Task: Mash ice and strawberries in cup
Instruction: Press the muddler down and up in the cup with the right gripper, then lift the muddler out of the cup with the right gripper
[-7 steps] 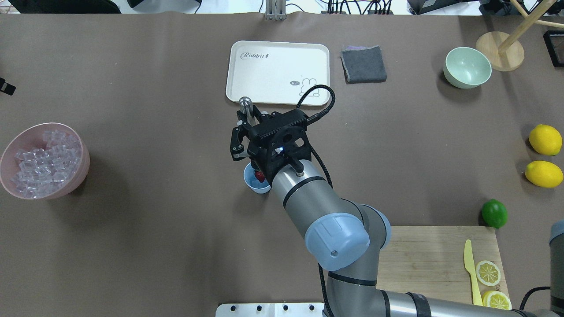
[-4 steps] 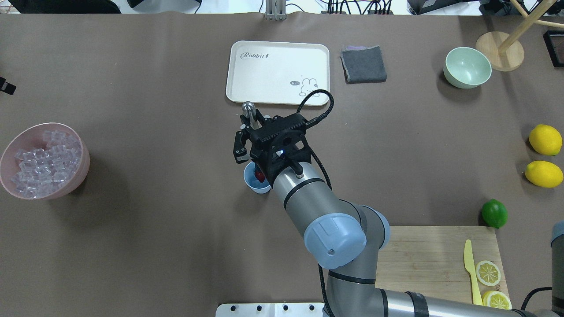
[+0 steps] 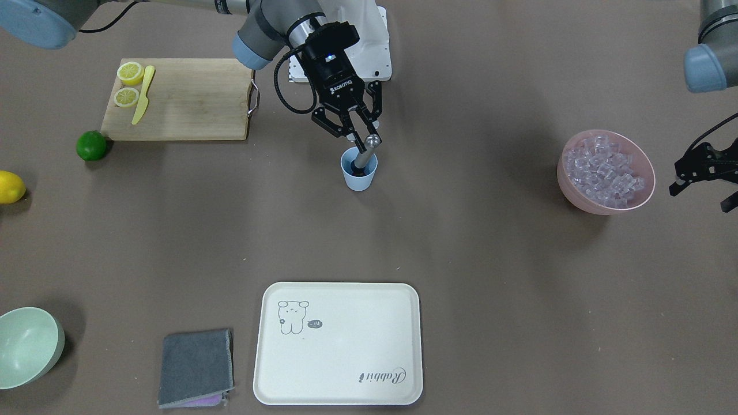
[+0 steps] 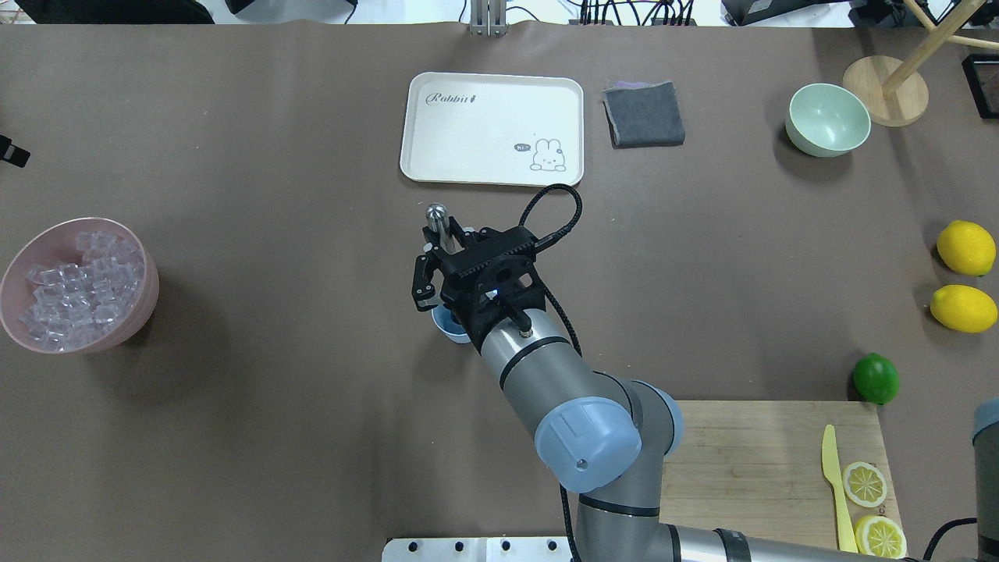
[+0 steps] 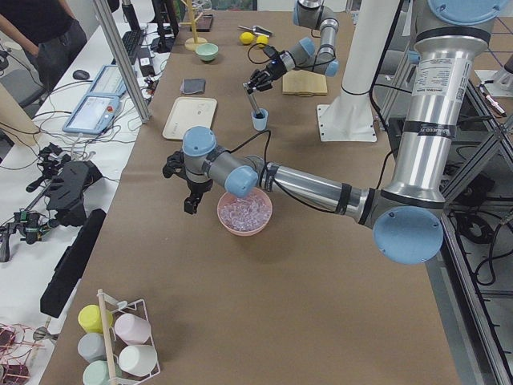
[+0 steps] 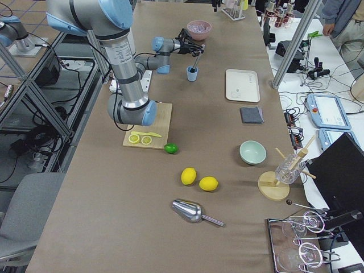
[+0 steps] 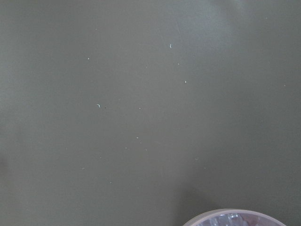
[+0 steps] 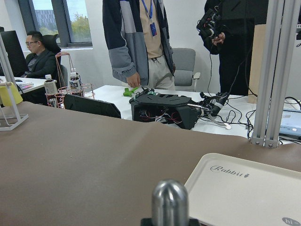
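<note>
The light blue cup (image 3: 358,175) stands mid-table; in the overhead view only its rim (image 4: 446,328) shows past the wrist. My right gripper (image 3: 358,136) is shut on a metal muddler (image 3: 369,151) that leans into the cup. The muddler's round knob (image 4: 435,211) points toward the tray and shows close up in the right wrist view (image 8: 170,203). The strawberries are hidden inside the cup. Ice (image 3: 602,167) fills a pink bowl (image 4: 140,312) at the robot's left. My left gripper (image 3: 702,180) hangs open beside that bowl, holding nothing.
A white tray (image 4: 492,101), grey cloth (image 4: 644,114) and pale green bowl (image 4: 827,119) lie along the far side. A cutting board (image 4: 765,460) carries lemon slices and a yellow knife. A lime (image 4: 875,378) and two lemons (image 4: 965,269) sit right. People stand beyond the table.
My right gripper and the muddler have moved down, deeper into the cup. The wrist now covers most of the cup and the red berry seen earlier.
</note>
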You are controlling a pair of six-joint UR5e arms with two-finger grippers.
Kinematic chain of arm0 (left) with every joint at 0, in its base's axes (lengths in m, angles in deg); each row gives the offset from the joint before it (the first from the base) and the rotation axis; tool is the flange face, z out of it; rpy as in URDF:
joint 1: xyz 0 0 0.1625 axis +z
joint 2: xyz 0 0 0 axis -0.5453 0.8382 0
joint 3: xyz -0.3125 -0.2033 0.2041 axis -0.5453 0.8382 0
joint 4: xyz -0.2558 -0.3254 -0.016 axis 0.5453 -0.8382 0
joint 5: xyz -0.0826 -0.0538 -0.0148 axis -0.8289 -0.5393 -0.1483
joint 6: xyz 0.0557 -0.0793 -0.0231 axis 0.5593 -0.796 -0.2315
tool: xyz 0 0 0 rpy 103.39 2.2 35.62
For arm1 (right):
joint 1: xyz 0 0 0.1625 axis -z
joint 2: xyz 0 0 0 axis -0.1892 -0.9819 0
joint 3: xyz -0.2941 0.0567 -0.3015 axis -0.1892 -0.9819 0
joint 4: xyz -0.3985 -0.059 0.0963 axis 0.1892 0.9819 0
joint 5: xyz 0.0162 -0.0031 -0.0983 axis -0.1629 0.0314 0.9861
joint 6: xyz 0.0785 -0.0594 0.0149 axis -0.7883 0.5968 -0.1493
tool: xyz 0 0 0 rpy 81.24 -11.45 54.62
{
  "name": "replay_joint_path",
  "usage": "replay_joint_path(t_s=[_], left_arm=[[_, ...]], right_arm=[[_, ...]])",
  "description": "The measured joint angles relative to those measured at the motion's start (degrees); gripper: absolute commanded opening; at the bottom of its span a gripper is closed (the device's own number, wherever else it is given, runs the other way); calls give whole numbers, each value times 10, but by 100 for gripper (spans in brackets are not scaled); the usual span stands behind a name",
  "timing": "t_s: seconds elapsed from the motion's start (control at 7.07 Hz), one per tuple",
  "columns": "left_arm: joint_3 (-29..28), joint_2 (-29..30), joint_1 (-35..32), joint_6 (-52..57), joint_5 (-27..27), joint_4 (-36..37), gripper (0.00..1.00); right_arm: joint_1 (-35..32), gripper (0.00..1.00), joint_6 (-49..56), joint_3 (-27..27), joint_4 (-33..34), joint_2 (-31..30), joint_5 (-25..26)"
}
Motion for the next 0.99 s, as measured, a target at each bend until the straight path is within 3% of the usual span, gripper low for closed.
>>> replay_joint_path(t_s=[0.28, 0.57, 0.99], left_arm=[[-1, 3, 2, 0, 1, 0, 97], [-1, 6, 3, -1, 1, 0, 97], [1, 10, 3, -2, 1, 1, 97]], right_arm=[[-1, 0, 1, 0, -18, 0, -1], [-14, 0, 5, 34, -17, 1, -22], [-70, 0, 4, 52, -11, 1, -101]])
